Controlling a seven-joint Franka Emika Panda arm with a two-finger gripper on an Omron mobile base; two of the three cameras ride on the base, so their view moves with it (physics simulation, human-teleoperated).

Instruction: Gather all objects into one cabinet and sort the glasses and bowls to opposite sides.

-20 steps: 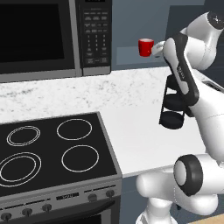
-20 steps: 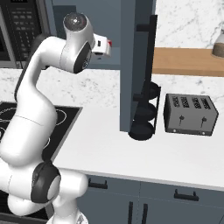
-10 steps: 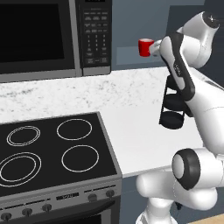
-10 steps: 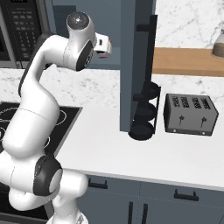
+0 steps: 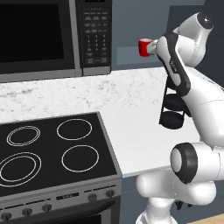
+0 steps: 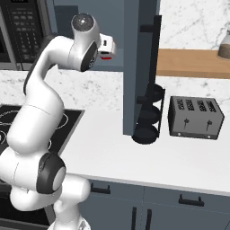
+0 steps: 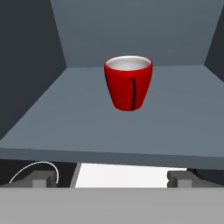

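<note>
A white robot arm reaches up from its base beside the white marbled worktop (image 5: 131, 105), past a black glass cooktop (image 5: 48, 148) and a black microwave (image 5: 52, 35), its two-finger gripper (image 7: 113, 177) level with the front edge of a slate-blue wall recess (image 7: 65, 127), jaws wide apart and holding nothing. Just beyond them, a small glossy red cup (image 7: 128, 82) stands upright on the recess's flat shelf floor, clear of the jaws. Farther along the worktop sit a black tiered rack (image 6: 148, 117) and a dark four-slot toaster (image 6: 195, 117).

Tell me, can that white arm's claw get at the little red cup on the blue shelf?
Probably yes. The red cup stands upright alone on the shelf floor, straight ahead of the open gripper, with nothing between them.
</note>
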